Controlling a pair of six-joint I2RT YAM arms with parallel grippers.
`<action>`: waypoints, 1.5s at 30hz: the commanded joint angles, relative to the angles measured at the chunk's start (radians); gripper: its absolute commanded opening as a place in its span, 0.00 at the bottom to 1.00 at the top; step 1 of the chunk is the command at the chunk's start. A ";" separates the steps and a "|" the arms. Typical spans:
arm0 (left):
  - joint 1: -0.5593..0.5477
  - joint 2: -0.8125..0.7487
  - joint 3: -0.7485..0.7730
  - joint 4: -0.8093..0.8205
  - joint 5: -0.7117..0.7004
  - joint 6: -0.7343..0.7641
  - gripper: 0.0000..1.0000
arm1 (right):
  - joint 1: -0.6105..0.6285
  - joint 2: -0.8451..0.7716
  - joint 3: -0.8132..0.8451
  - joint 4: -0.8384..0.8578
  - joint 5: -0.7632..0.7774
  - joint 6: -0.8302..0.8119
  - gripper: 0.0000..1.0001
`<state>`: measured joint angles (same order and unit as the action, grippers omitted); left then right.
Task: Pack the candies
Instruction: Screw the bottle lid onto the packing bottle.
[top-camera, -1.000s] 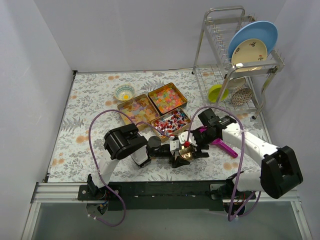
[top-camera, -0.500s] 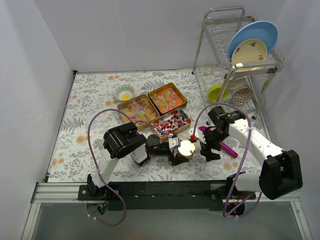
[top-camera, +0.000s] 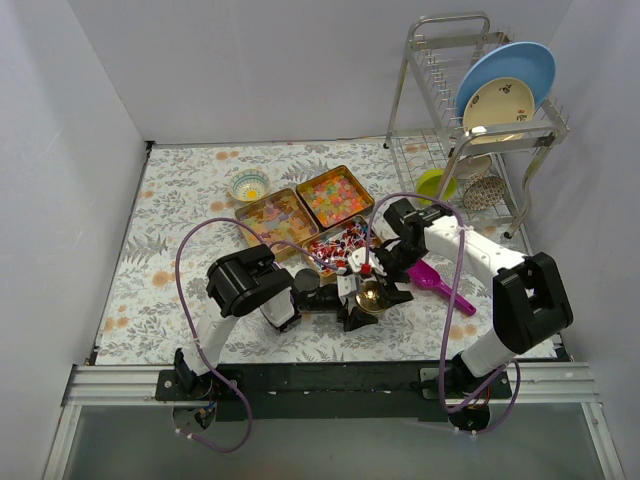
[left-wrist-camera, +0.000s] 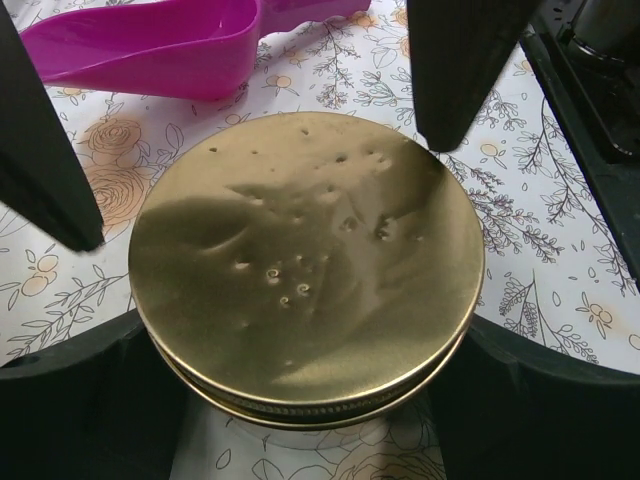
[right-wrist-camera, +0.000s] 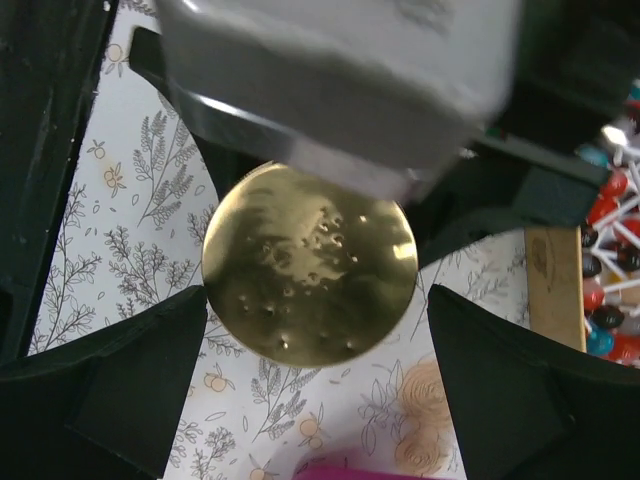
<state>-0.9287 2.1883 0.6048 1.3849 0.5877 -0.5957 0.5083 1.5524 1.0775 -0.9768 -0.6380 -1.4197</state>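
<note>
The left pincer (top-camera: 355, 303) grips the jar (left-wrist-camera: 300, 445) below its gold lid (left-wrist-camera: 305, 265), the right pincer (top-camera: 383, 283) gapes empty over it; the candies (top-camera: 340, 243) beyond probably handle light, loose and slippery, so take them with the scoop (left-wrist-camera: 150, 45).

You have the jar (top-camera: 372, 297) on the counter (top-camera: 180, 200) just before the candies (top-camera: 330, 198), the scoop (top-camera: 437, 281) at its right, the bowl (top-camera: 248, 185) left of them.

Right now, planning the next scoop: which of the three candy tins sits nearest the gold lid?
The tin of red-blue-white wrapped pieces, just behind the gold lid; the pale gummies tin and the bright jellies tin sit farther back.
</note>
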 joint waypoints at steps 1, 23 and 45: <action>0.025 0.159 -0.079 -0.169 -0.101 -0.092 0.00 | 0.052 0.008 -0.004 -0.039 -0.017 -0.101 0.98; 0.025 0.156 -0.080 -0.172 -0.103 -0.104 0.00 | 0.076 -0.081 -0.231 0.251 0.060 0.371 0.66; 0.025 0.159 -0.070 -0.195 -0.118 -0.110 0.00 | 0.082 -0.169 -0.327 0.414 0.285 0.840 0.50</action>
<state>-0.9211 2.1899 0.6109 1.3846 0.5915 -0.6254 0.5919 1.3296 0.7959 -0.5095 -0.5014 -0.7013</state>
